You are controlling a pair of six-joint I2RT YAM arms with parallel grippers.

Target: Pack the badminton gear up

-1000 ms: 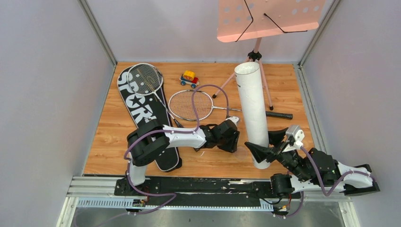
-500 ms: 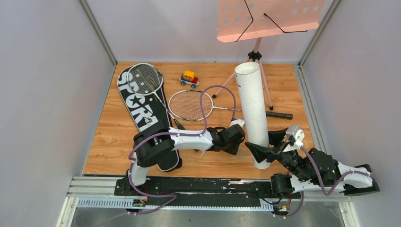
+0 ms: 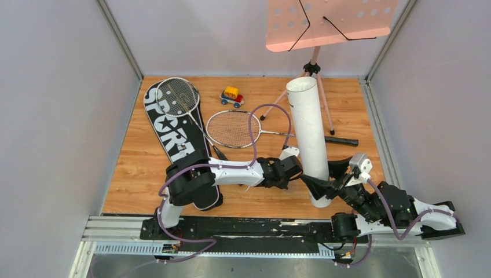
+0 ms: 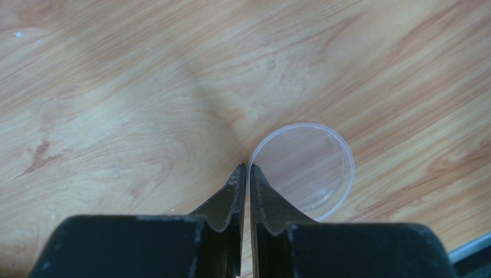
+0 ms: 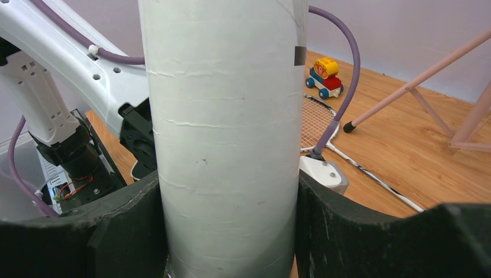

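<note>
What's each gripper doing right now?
Left gripper: closed, tips at the clear cap's rim; grip on it unclear.
Right gripper: closed on the white tube.

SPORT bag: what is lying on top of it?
The head of a racket lies on the far end of the bag. The left arm hangs over the near end, hiding whatever lies there.

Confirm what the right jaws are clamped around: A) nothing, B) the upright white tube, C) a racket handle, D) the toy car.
B: in the right wrist view the white tube stands upright between the right jaws, its sides touching both.
</note>
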